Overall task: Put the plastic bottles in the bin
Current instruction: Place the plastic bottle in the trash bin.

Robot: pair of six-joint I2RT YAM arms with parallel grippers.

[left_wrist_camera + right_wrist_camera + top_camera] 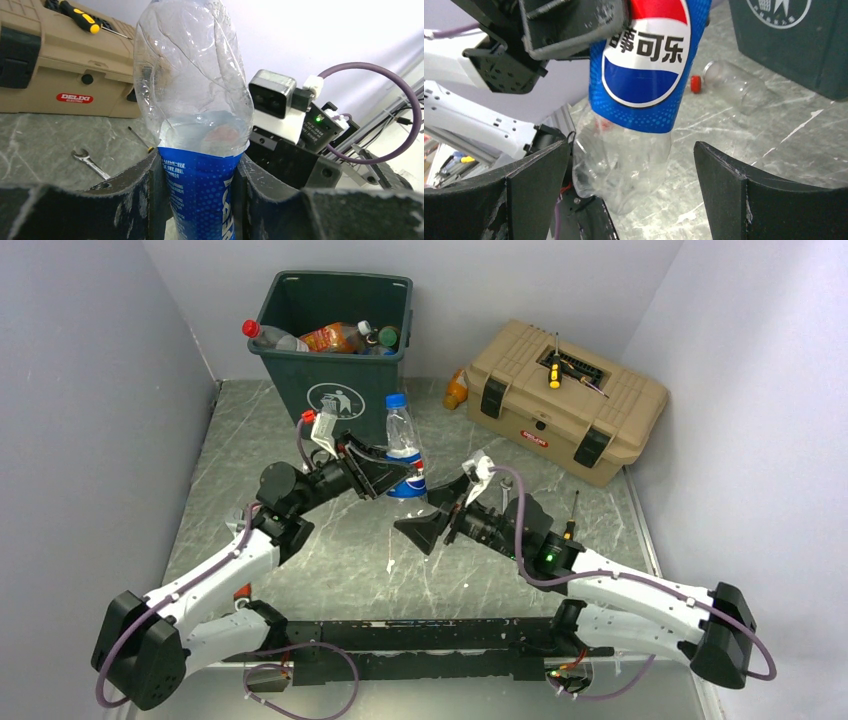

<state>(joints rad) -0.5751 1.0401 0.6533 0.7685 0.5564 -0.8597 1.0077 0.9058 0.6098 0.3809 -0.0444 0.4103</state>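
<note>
A: Tall green bin (335,390) at the rear, part full. Just before it the left gripper (390,472) pinches the Pepsi bottle (403,440) upright at its label; the right gripper (425,527) is spread wide beneath, empty

B: Lift the base clear above the rim, then release. Pale walls (90,390), grey marbled table (330,560)

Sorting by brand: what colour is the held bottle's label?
Bottle label: blue, with a red-white-blue roundel; right wrist view.
</note>
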